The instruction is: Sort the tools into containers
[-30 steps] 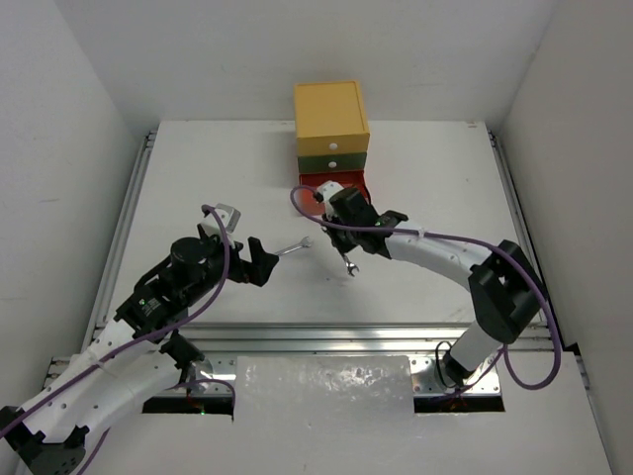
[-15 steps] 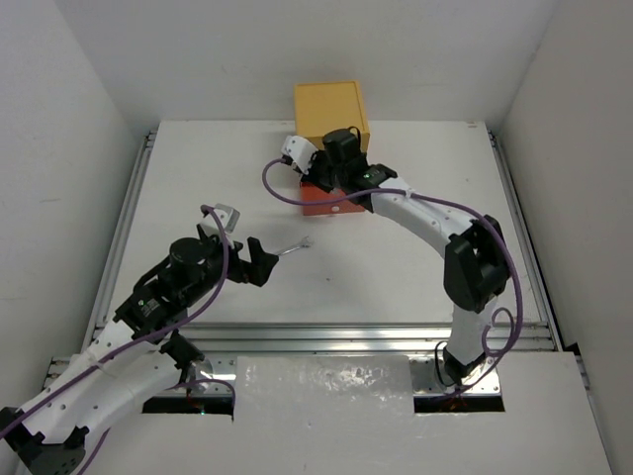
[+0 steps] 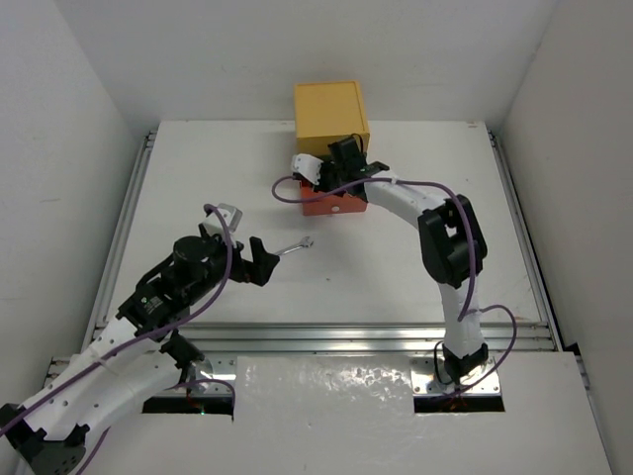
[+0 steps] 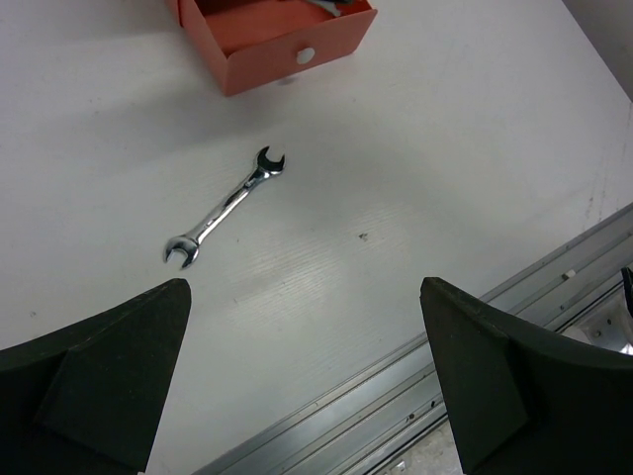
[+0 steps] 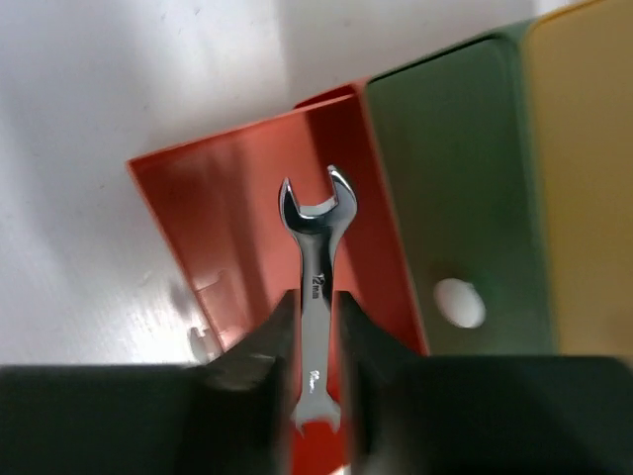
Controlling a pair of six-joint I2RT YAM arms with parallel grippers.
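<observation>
white table (image 3: 434,297). chest (image 3: 330,107) at far side: yellow top, green drawer (image 5: 445,178) closed, red-orange drawer (image 5: 218,218) pulled out. left gripper (image 4: 305,287) above table, fingers spread wide, holding nothing. right gripper (image 5: 318,302) over open red-orange drawer, fingers opening to let go of wrench (image 5: 316,252). second wrench (image 4: 225,207) flat on table, near drawer front, ahead of left gripper.

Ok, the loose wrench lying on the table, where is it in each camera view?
Top external: loose wrench lies on the table, left of centre.
Left wrist: same wrench, upper left of centre, lying diagonally.
Right wrist: not in it; the second wrench there sits in the right end effector.
Shared landmark: red-orange drawer.
</observation>
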